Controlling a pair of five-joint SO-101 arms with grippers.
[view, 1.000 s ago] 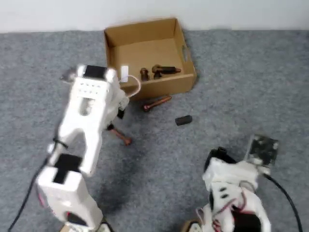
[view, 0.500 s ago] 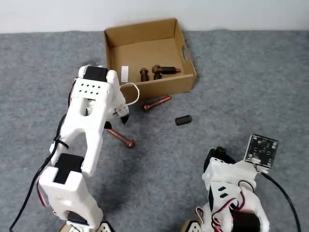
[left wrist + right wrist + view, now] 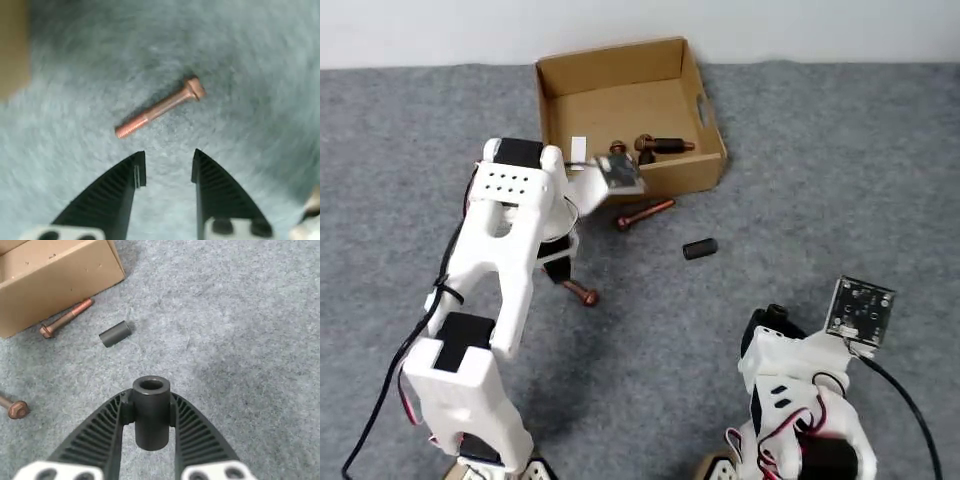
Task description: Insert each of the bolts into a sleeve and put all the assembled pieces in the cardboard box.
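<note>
The left gripper (image 3: 168, 161) hung with fingers spread near a copper bolt (image 3: 159, 107) on grey carpet (image 3: 250, 60). The right gripper (image 3: 150, 407) pinched an upright black sleeve (image 3: 151, 427).

A bolt (image 3: 645, 213) and a sleeve (image 3: 700, 248) lie just outside the cardboard box (image 3: 675, 178).

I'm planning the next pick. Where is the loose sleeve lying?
In the high view, the loose sleeve lies on its side just in front of the box, to the right of a bolt.
</note>
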